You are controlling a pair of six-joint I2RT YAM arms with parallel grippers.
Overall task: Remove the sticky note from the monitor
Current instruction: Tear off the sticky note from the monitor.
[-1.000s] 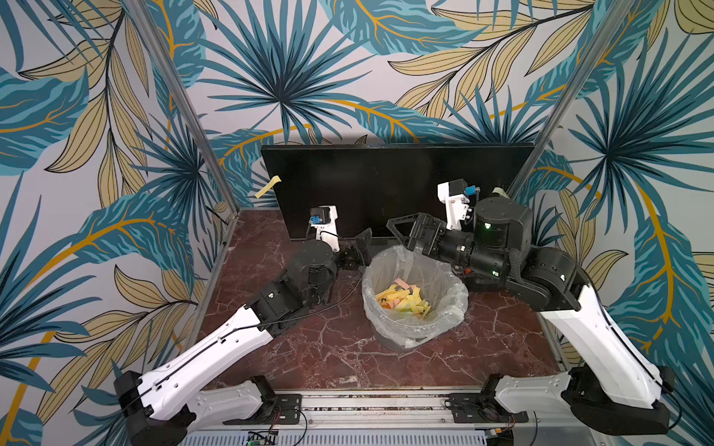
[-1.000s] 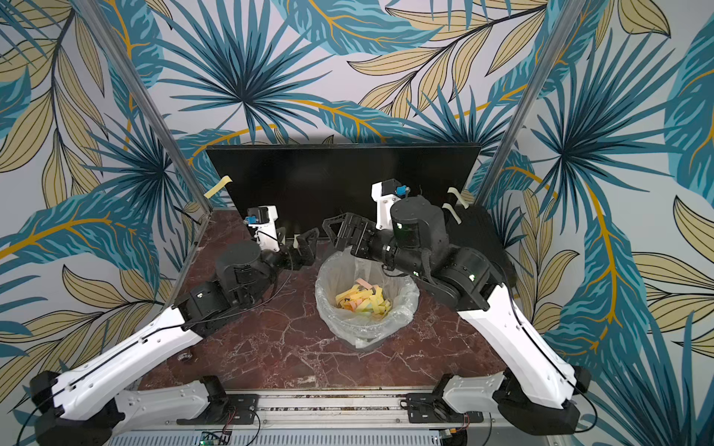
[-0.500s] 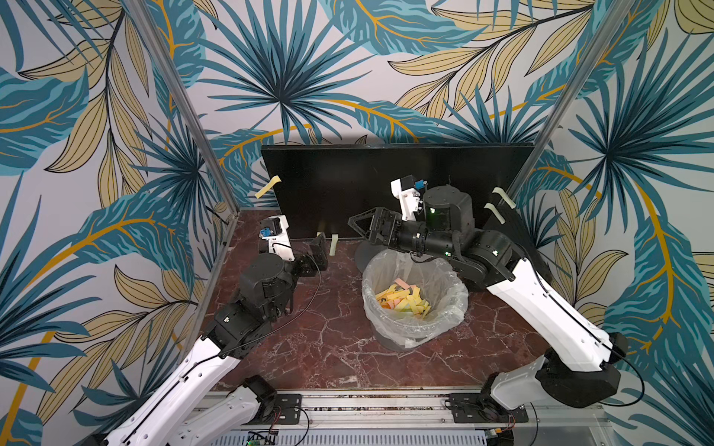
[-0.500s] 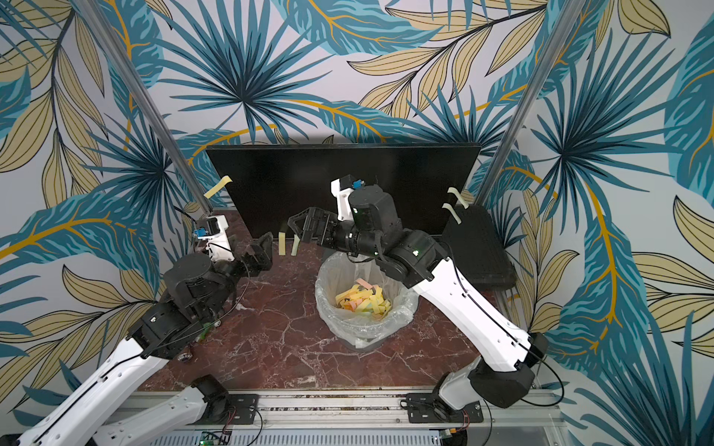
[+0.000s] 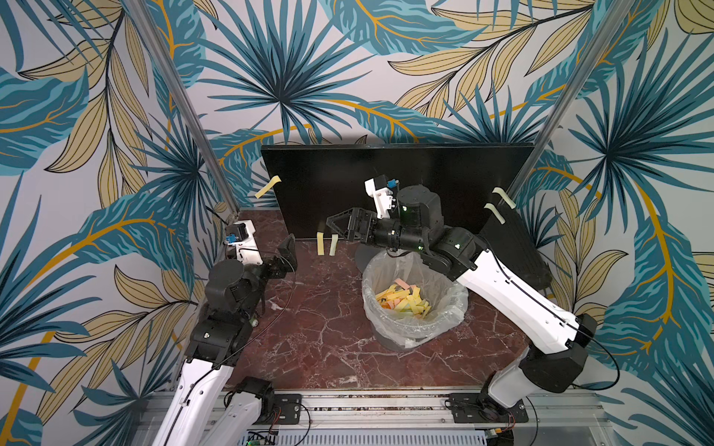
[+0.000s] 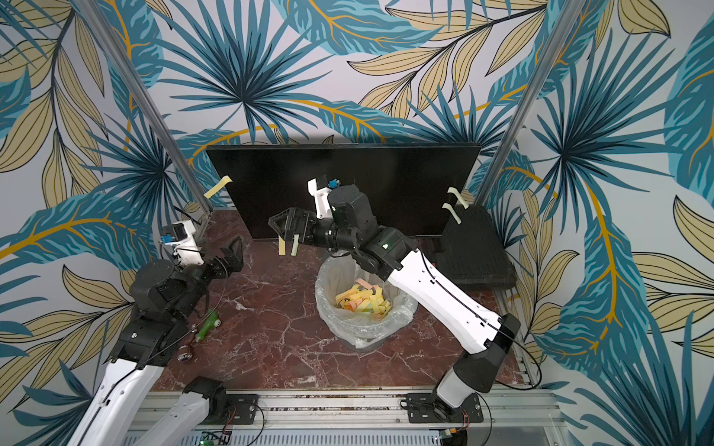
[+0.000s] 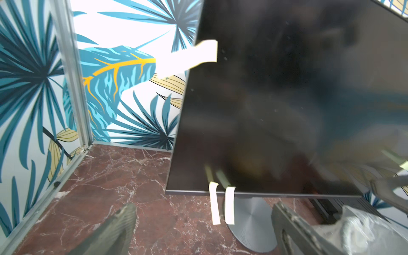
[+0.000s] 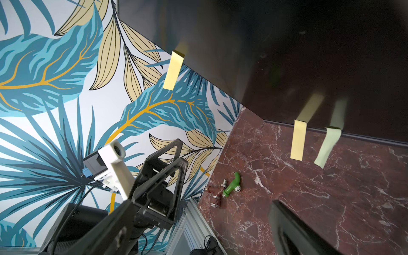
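Right gripper (image 5: 335, 231) is spread wide with nothing in it, up close to the bottom edge of the monitor (image 5: 444, 173). A yellow note (image 8: 298, 140) and a pale green note (image 8: 326, 146) hang off that edge just past its fingertips, neither one pinched. Left gripper (image 5: 288, 250) is wide open and empty too, further back from the same pair. The bin (image 5: 415, 332) sits behind the right gripper, under its arm
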